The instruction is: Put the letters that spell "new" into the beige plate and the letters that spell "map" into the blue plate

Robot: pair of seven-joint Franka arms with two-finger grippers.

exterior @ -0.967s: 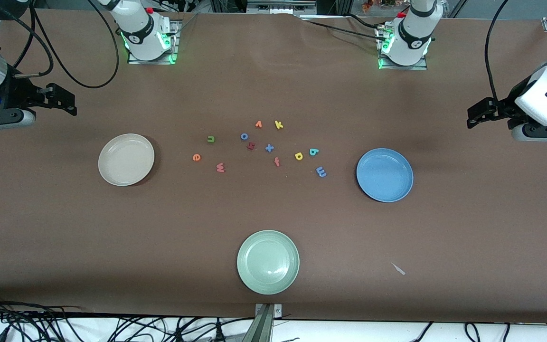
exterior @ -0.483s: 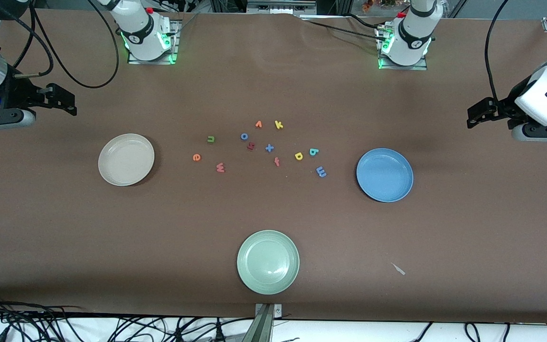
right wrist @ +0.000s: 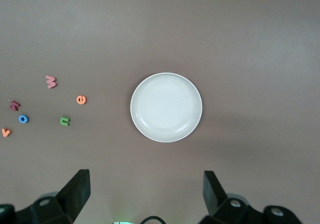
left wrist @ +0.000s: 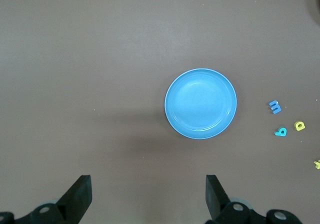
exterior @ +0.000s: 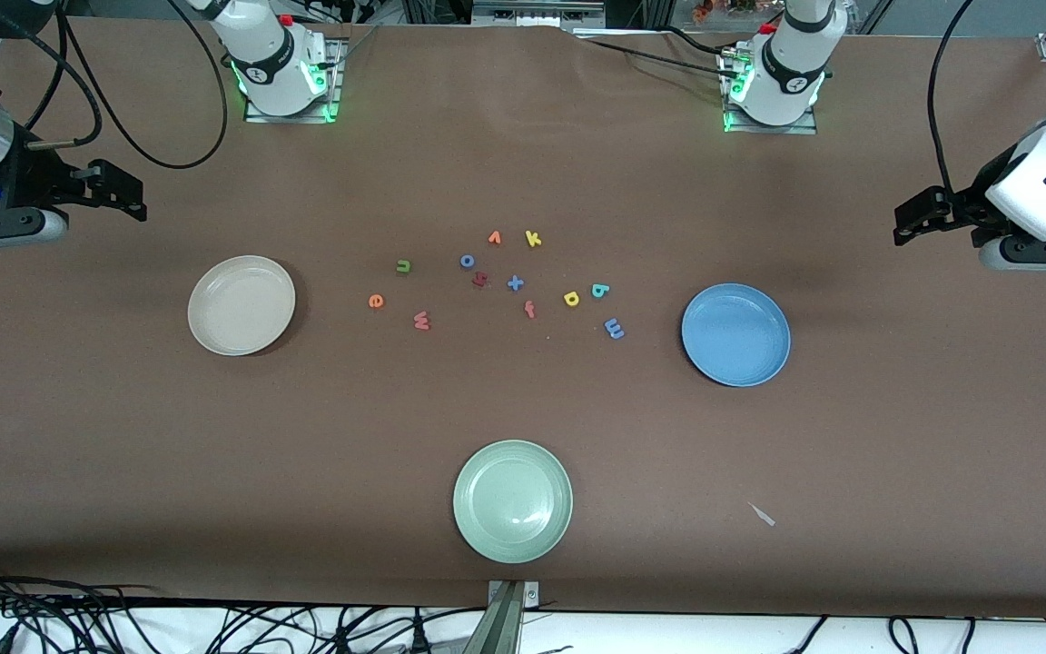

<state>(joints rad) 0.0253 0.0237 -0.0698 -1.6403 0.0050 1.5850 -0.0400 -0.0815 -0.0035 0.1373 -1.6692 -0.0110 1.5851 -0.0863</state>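
Observation:
The green n point(exterior: 403, 266), orange e point(exterior: 376, 301) and pinkish w point(exterior: 421, 320) lie on the table beside the empty beige plate point(exterior: 241, 304). The blue m point(exterior: 614, 328), yellow a point(exterior: 571, 298) and teal p point(exterior: 600, 291) lie beside the empty blue plate point(exterior: 735, 334). My right gripper point(exterior: 128, 193) hangs open and empty high over the right arm's end of the table, its wrist view looking down on the beige plate point(right wrist: 166, 107). My left gripper point(exterior: 906, 221) hangs open and empty over the left arm's end, looking down on the blue plate point(left wrist: 200, 103).
A pale green plate point(exterior: 512, 500) sits near the front edge. Between the two groups lie an orange v point(exterior: 494, 238), yellow k point(exterior: 533, 239), blue o point(exterior: 467, 261), blue x point(exterior: 515, 282) and red f point(exterior: 529, 310). A small pale scrap point(exterior: 763, 515) lies toward the front.

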